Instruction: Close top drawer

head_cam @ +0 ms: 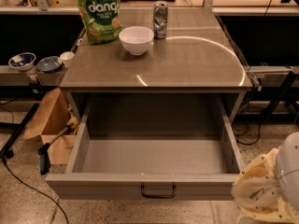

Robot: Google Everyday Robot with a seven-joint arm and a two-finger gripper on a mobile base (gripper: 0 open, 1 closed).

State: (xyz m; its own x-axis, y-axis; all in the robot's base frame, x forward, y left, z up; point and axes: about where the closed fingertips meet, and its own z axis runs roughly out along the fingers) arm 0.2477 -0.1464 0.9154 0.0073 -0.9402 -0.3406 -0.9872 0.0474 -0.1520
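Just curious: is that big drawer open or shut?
Open: the top drawer is pulled out, its empty inside showing. The gripper sits by its right front corner.

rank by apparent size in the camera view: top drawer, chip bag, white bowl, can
top drawer
chip bag
white bowl
can, close to the bowl
The gripper is lower right, beside the drawer front.

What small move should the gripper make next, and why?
Probably slide the gripper, low at the right front corner, across to the middle of the top drawer front. The drawer stands pulled far out, so a central push should close it.
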